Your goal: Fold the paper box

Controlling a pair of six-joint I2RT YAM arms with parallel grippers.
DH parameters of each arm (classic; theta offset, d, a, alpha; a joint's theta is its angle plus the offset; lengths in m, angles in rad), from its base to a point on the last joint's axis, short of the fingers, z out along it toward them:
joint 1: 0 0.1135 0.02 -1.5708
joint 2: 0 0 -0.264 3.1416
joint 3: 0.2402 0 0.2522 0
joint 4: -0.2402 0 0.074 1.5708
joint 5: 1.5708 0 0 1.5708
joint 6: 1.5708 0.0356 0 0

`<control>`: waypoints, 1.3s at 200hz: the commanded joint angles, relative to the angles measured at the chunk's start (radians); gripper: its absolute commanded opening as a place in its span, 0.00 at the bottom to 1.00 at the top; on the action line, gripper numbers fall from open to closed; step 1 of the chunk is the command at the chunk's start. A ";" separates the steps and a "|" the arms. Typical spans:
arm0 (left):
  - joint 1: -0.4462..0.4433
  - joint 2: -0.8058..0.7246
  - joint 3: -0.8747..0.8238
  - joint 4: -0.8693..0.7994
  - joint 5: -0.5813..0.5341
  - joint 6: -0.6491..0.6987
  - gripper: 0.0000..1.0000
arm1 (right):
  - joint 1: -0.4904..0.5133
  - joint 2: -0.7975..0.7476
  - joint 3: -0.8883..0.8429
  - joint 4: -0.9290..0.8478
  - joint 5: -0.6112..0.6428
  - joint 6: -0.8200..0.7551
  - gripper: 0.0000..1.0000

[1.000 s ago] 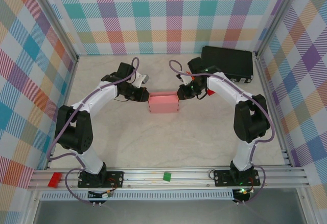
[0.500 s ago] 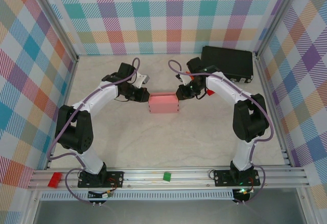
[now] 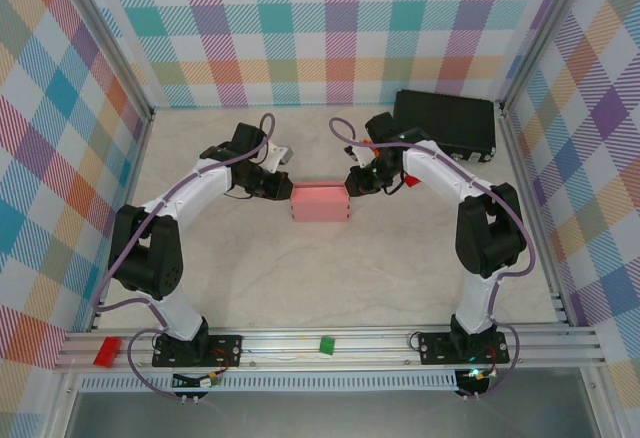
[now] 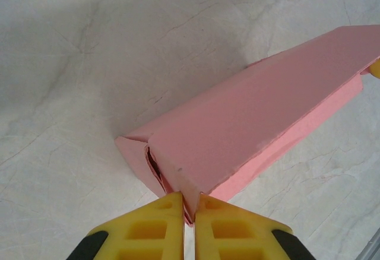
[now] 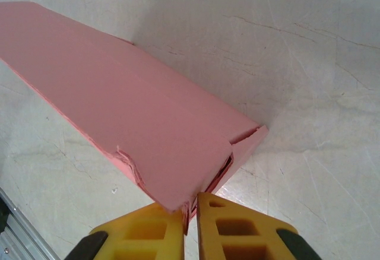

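Lying near the middle of the pale marbled table (image 3: 350, 278), the paper box (image 3: 319, 202) is a small pink rectangular box, folded into shape, with its long sides running left to right. The left hand (image 3: 285, 190) meets the box's left end and the right hand (image 3: 352, 184) meets its right end, so the box sits between them. In the left wrist view, yellow fingers (image 4: 157, 227) press almost together, pinching a thin edge of pink card at the end flap. In the right wrist view, yellow fingers (image 5: 234, 227) likewise pinch the card edge at the opposite end, where the flap gapes slightly. A black case (image 3: 447, 123) rests in the far right corner, well apart from the box.
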 commanded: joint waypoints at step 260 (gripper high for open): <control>-0.028 0.023 -0.035 -0.071 -0.037 0.025 0.10 | -0.010 -0.145 -0.134 0.230 -0.071 0.081 0.50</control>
